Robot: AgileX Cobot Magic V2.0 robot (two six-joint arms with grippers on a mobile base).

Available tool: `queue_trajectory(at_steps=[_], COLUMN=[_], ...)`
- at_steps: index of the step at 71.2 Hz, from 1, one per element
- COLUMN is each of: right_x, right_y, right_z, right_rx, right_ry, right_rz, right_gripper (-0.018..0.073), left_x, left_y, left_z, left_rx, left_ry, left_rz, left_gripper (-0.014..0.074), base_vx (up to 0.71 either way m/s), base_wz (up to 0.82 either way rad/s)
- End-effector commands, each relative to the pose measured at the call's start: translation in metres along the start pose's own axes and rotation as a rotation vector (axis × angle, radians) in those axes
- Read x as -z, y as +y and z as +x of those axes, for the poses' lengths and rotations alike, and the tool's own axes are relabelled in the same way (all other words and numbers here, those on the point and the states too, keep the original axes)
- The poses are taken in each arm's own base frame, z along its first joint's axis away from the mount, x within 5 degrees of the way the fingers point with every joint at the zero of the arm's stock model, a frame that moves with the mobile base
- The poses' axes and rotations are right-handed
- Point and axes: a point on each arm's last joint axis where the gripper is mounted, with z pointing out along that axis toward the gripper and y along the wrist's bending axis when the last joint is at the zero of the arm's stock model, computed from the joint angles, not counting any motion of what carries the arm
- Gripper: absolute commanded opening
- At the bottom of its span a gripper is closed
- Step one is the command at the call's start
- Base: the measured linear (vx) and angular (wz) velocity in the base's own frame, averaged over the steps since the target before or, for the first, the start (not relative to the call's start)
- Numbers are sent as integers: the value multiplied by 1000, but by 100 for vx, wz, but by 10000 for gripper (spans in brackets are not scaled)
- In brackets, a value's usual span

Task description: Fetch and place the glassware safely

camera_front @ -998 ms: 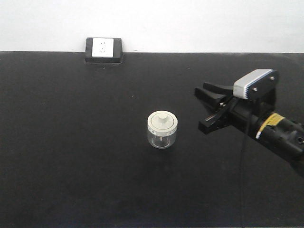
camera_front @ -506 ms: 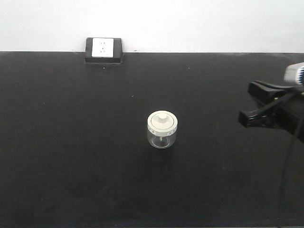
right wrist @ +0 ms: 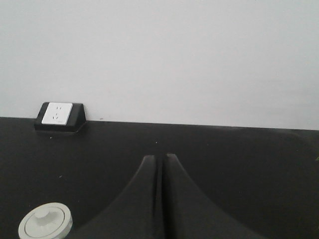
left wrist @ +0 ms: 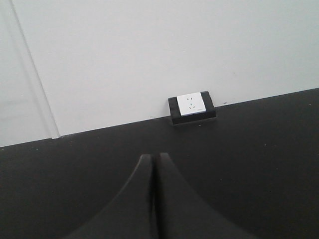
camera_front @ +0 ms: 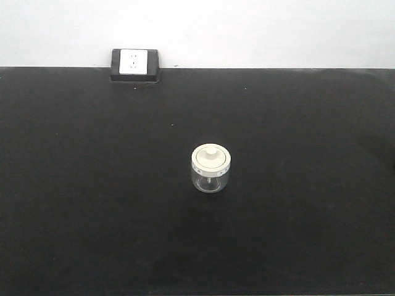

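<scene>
Now, take stock before you commit either arm.

Jar: the glassware (camera_front: 210, 168) stands upright near the middle of the black table (camera_front: 92, 203), lid seated, nothing touching it and nothing close beside it.

Lid: the cream-white lid (camera_front: 211, 158) with its knob sits square on the glass body; treat it as loose, so grip the glass wall below the rim, not the knob.

Right gripper: the right gripper (right wrist: 160, 158) has its fingers pressed together and empty; in its wrist view the lid (right wrist: 46, 222) shows low at the left edge, so the jar lies ahead and to that arm's left.

Left gripper: the left gripper (left wrist: 153, 157) is likewise pinched closed on nothing, and its wrist view shows only table, wall and the wall socket (left wrist: 191, 104); the jar is not in its sight.

Front view: neither arm appears there, so you cannot judge clearance from it until one arm enters.

Choice of arm: the right looks the better candidate, since it already sees the jar.

Approach: spread the fingers wide well before reaching it, come in level from the side, and straddle the body evenly.

Risk: clear glass is slick and a one-sided touch may tip or slide it; close slowly.

Placement: no target spot is marked in these views, so choose bare table away from the edge.
</scene>
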Motion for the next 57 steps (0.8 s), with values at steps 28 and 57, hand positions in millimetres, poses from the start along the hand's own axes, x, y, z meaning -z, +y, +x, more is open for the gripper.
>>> queue_trajectory(at_steps=[28, 57], right_x=[54, 97], right_y=[-3, -13], right_z=[18, 50], right_rx=[-10, -36], right_ry=[-167, -207], right_rz=[-5, 86], right_gripper=[-3, -3], left_x=[1, 1], left_y=[0, 0], left_z=[-15, -15], left_rx=[13, 13], left_ry=[-92, -92], left_rz=[6, 6], left_gripper=[-7, -7], base_vx=[0, 0], base_wz=[0, 0])
